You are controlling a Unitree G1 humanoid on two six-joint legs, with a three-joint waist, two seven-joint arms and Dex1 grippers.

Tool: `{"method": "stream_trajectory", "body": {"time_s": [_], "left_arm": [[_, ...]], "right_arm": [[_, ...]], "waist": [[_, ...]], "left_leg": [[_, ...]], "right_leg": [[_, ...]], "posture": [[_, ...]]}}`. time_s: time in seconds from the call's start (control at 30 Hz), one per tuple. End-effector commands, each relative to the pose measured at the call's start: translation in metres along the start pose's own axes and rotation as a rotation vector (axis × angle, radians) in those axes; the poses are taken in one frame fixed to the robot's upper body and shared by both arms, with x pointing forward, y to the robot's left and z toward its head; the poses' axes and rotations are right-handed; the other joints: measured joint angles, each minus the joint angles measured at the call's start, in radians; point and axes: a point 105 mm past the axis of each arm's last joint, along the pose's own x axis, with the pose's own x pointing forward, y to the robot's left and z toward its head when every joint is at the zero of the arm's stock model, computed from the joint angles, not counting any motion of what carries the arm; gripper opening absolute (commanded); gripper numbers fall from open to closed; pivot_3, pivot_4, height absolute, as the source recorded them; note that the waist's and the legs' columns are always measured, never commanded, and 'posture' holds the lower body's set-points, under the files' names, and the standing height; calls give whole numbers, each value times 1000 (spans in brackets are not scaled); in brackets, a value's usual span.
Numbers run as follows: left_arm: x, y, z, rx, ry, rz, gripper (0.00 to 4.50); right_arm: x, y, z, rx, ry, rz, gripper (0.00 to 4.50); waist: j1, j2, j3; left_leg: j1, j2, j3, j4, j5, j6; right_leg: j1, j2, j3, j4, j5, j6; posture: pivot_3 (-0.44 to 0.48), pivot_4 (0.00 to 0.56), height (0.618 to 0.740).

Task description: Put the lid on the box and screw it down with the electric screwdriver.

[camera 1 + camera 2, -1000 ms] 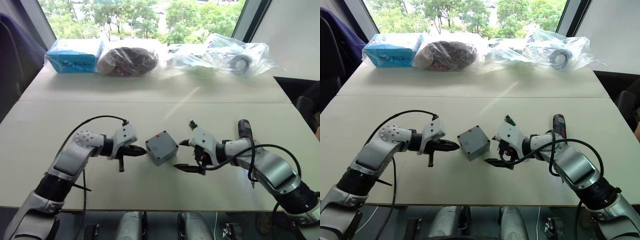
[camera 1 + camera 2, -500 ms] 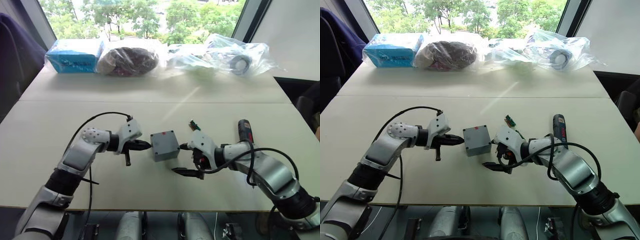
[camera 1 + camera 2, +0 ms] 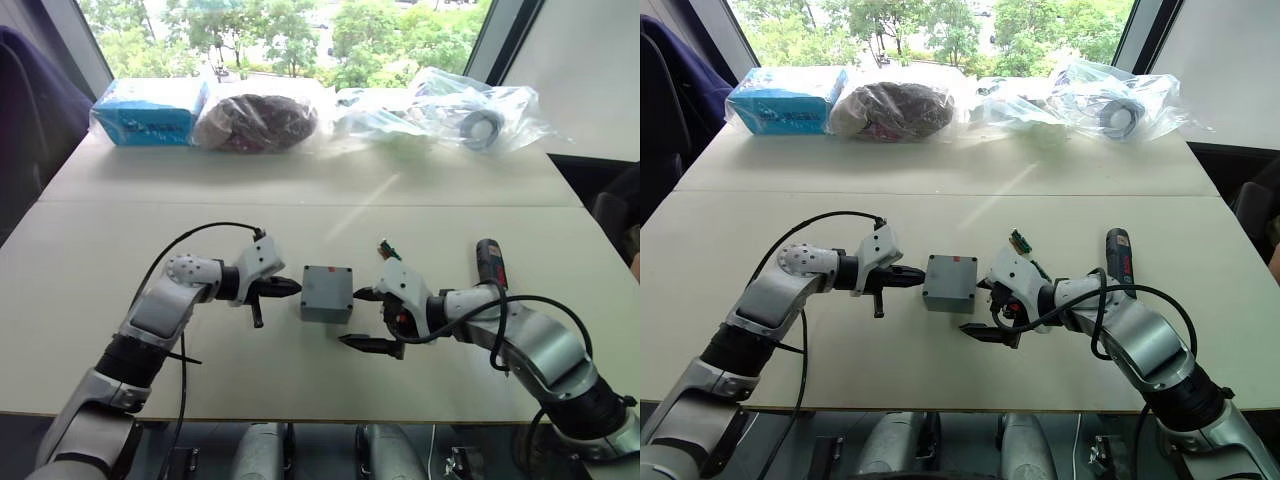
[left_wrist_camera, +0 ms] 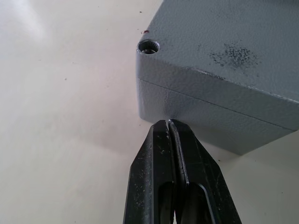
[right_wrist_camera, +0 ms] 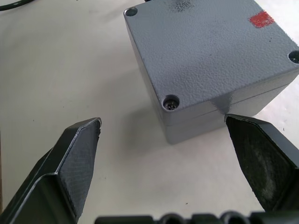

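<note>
Box [image 3: 326, 293] sits on the pale surface [image 3: 320, 220], just below centre of the head-cam frame, lid [image 5: 205, 51] already seated on top; seam line visible round the side walls. Red mark on lid top, near upper right of the right wrist pic. Screw holes at lid corners; can't tell if the screws are driven.

Left tool [image 3: 287, 290]: fingers pressed together, no gap, holding nothing. Tip right at the box's left wall, at/just below the seam per left wrist view; looks touching.

Right tool [image 3: 366, 318]: spread wide, empty. One finger tip [image 5: 259, 163] just beside the box's lower right corner, other finger [image 5: 74, 163] well clear of it over bare surface. Sits just right of and below the box in the head-cam frame.

Electric screwdriver [image 3: 490, 259] lies on the surface at centre right, beyond the right forearm, well apart from the box, untouched. Small green connector block [image 3: 386, 248] just above the right tool.

Upper edge of frame, l to r: blue carton [image 3: 148, 110], dark bundle in plastic wrap [image 3: 258, 122], clear plastic bags [image 3: 450, 115].
</note>
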Motion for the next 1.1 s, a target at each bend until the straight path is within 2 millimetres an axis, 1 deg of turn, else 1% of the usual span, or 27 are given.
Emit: {"method": "stream_trajectory", "body": {"time_s": [0.03, 0.1, 0.2, 0.23, 0.27, 0.3, 0.33, 0.37, 0.4, 0.47, 0.53, 0.63, 0.73, 0.77, 0.83, 0.87, 0.93, 1.1], "left_arm": [[-4, 6, 15, 43, -40, 23, 0], [-8, 4, 18, 38, -44, 10, 0], [-25, 5, 24, 31, -42, -10, 0], [-32, 8, 29, 24, -57, -3, 0], [-37, 10, 33, 19, -69, 3, 0], [-41, 13, 44, -6, -114, 7, 0], [-44, 14, 51, -23, -144, 7, 0], [-45, 15, 61, -43, -186, 4, 0], [-46, 15, 69, -58, -222, -9, 0], [-45, 12, 79, -69, -258, -29, 0], [-43, 11, 84, -67, -262, -30, 0], [-36, 5, 89, -37, -257, -49, 0], [-35, 2, 89, -16, -244, -58, 0], [-34, 2, 88, -15, -241, -57, 0], [-34, 2, 87, -18, -239, -56, 0], [-33, 1, 85, -19, -236, -56, 0], [-32, 0, 82, -20, -225, -56, 0], [-30, -1, 80, -18, -217, -58, 0]], "right_arm": [[-7, 2, 13, -42, -39, -5, 4483], [-15, -4, 14, -47, -40, -30, 4483], [-38, -21, 17, -46, -40, -98, 4483], [-49, -32, 20, -22, -64, -142, 4483], [-56, -39, 23, -4, -83, -171, 4483], [-66, -55, 26, 44, -126, -245, 4483], [-72, -66, 27, 79, -155, -291, 4483], [-76, -81, 26, 117, -185, -362, 4483], [-79, -95, 24, 153, -205, -431, 4483], [-79, -112, 18, 185, -213, -509, 4483], [-75, -120, 12, 204, -204, -542, 4483], [-61, -127, -1, 215, -177, -562, 4483], [-52, -127, -7, 215, -173, -552, 3741], [-50, -127, -7, 211, -174, -543, 3298], [-47, -127, -7, 202, -176, -540, 2615], [-45, -126, -7, 201, -182, -537, 2175], [-42, -126, -6, 195, -186, -540, 1508], [-36, -125, -7, 187, -185, -532, 1508]], "waist": [[0, 0, 0], [0, 0, 0], [-1, 0, 0], [-1, 0, 0], [-1, 0, 0], [-1, 0, 0], [0, 0, 0], [0, 0, 0], [0, -1, 0], [0, -1, -1], [-2, -1, -1], [-5, -1, -1], [-8, -1, -1], [-8, -1, -1], [-8, -1, -1], [-7, -1, -1], [-6, -1, -1], [-5, -1, -1]], "left_leg": [[0, 0, 0, 0, 0, 0], [0, 0, 0, 0, 0, 0], [0, 0, 0, 0, 0, 0], [0, 0, 0, 0, 0, 0], [0, 0, 0, 0, 0, 0], [0, 0, 0, 0, 0, 0], [0, 1, 0, 0, 0, 0], [1, 1, 0, 0, 0, 0], [1, 0, 0, 0, 0, -1], [1, 0, 0, 0, 0, -1], [1, 0, 0, 0, 3, -5], [1, 0, 0, -1, 4, -6], [1, 0, 1, -1, 4, -6], [1, 0, 1, -1, 4, -6], [1, 0, 0, -1, 4, -7], [1, 0, 0, -1, 4, -7], [1, 0, 0, -1, 4, -7], [1, 0, 0, -1, 4, -7]], "right_leg": [[0, 0, 0, 0, 0, 0], [0, 0, 0, 0, 0, 0], [0, 0, 0, 0, 0, 0], [0, 0, 0, 0, 0, 0], [0, 0, 0, 0, 0, 0], [0, 0, 0, 0, 0, 0], [0, 0, 0, 0, 0, 0], [0, 0, 0, 0, 0, 0], [1, 0, 0, 0, 0, 0], [2, 0, 0, 0, 0, 0], [2, 0, 0, 0, 0, 0], [1, 1, 0, 0, 0, 0], [1, 1, 0, 0, 0, 0], [1, 1, 0, 0, 0, 0], [1, 1, 0, 1, 0, 0], [1, 1, 0, 1, 0, 0], [1, 1, 0, 1, 0, 0], [1, 1, 0, 1, 0, 0]], "posture": [[0, 150, 740], [0, 150, 740], [0, 150, 740], [0, 150, 740], [0, 150, 740], [0, 150, 740], [0, 150, 740], [0, 150, 740], [0, 150, 740], [0, 150, 740], [0, 150, 740], [0, 150, 740], [0, 150, 740], [0, 150, 740], [0, 150, 740], [0, 150, 740], [0, 150, 740], [0, 150, 740]]}}
